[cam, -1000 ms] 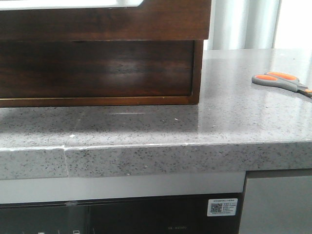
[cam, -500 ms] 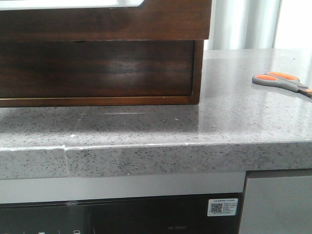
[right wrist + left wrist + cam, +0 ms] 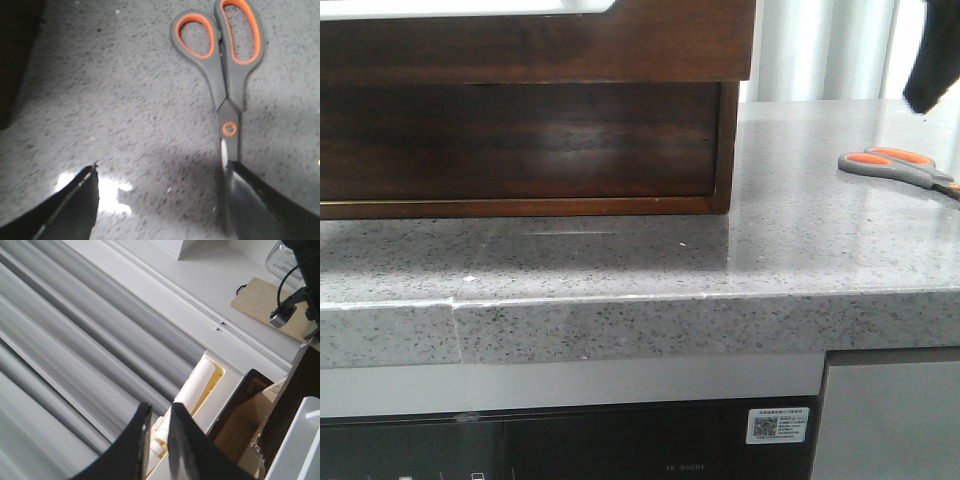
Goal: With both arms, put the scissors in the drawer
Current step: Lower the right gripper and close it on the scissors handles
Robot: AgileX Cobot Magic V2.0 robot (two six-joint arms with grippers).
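The right claw is wide open just above the grey counter, and the scissors lie flat there, blades beside one finger, handles pointing away from it. The left claw is almost closed on nothing, raised above the drawer.

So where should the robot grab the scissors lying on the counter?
Probably at the narrow neck just behind the pivot screw. The scissors lie flat and closed on the speckled counter, so a hold from straight above suits them, one finger on each side of the neck. The right end effector hangs open above them, one finger over the blades; the loops look too wide to pinch.
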